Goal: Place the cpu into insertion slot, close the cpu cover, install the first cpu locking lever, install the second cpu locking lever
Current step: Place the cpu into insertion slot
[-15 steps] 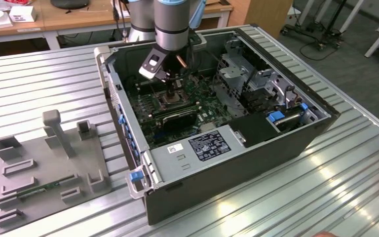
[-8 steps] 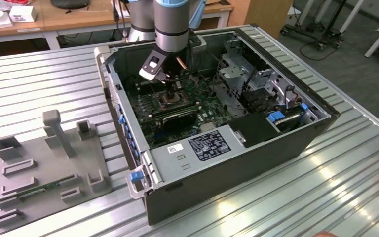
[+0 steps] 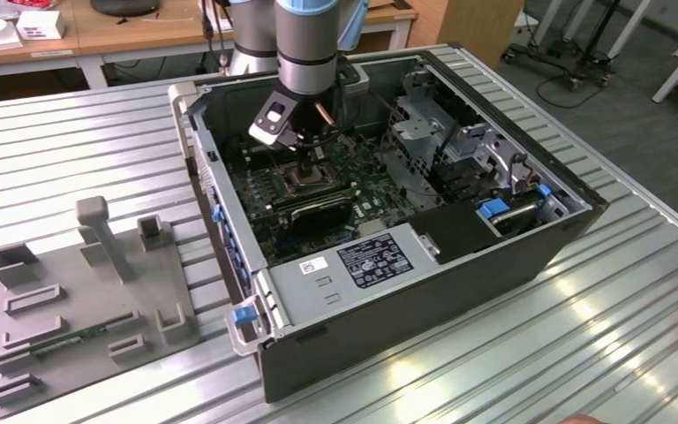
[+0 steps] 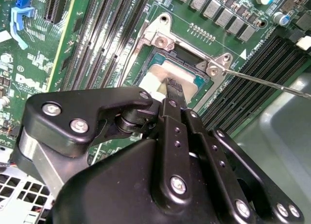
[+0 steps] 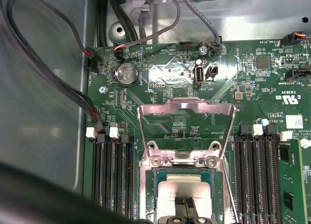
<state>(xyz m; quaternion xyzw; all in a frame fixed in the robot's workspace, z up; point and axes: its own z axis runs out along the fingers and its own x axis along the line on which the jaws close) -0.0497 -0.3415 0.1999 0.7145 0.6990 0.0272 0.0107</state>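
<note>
- High in the exterior view's middle, black metal gripper (image 3: 307,172), jaws maybe squeezed shut, touches flat silver square cpu (image 5: 168,190).
- Dark square insertion slot (image 5: 156,187) holds it; thin silvery cpu cover (image 5: 187,104) stands open.

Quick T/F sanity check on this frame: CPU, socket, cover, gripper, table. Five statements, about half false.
1. The cpu lies in the insertion slot. True.
2. The cpu cover is closed over the cpu. False: it is swung open and stands up from its hinge, leaving the cpu bare.
3. The gripper is right over the cpu, fingers together. True.
4. The computer case lies on a wooden table. False: it lies on a ribbed metal table.
5. Long black memory slots run on both sides of the insertion slot. True.
</note>
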